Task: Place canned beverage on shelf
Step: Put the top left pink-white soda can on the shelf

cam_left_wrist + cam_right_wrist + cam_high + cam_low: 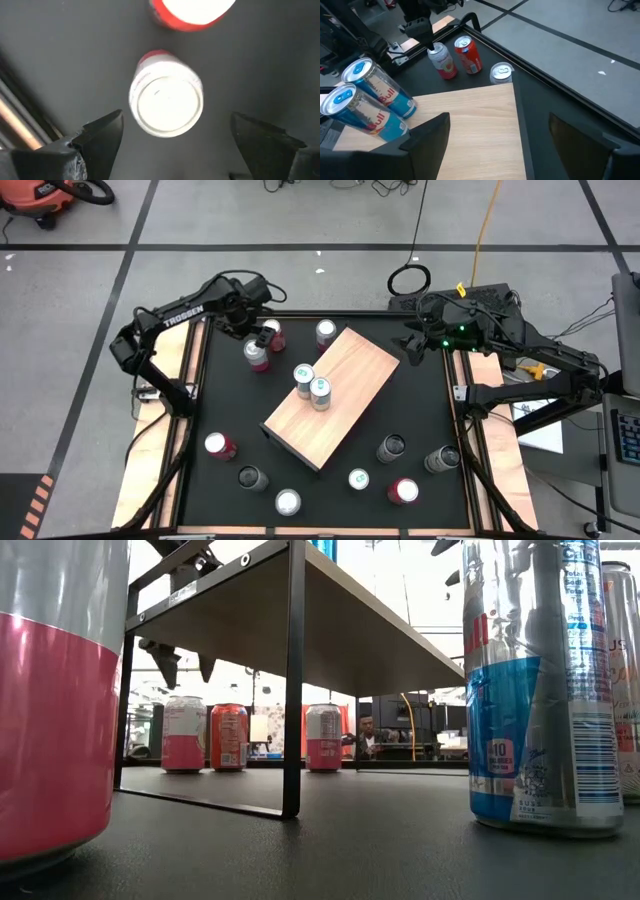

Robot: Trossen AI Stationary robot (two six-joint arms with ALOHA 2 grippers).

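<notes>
A pink-and-white can [166, 97] stands upright on the black tabletop near the far left corner, beside a red can [469, 55]. My left gripper [172, 135] hangs open just above it, pointing down, with a finger to each side of its top and touching nothing; the low view shows the left gripper [185, 665] a little above the pink-and-white can [183, 733]. The tan shelf [345, 375] lies aslant mid-table on black legs, with two blue cans [312, 385] upright on it. My right gripper [495, 140] waits open, raised over the shelf's far right end.
A third can [326, 333] stands by the shelf's far corner. Several more cans stand along the near side, among them a pink one [220, 445], a red-topped one [403, 491] and dark ones [391, 447]. Wooden rails [150, 470] edge the table.
</notes>
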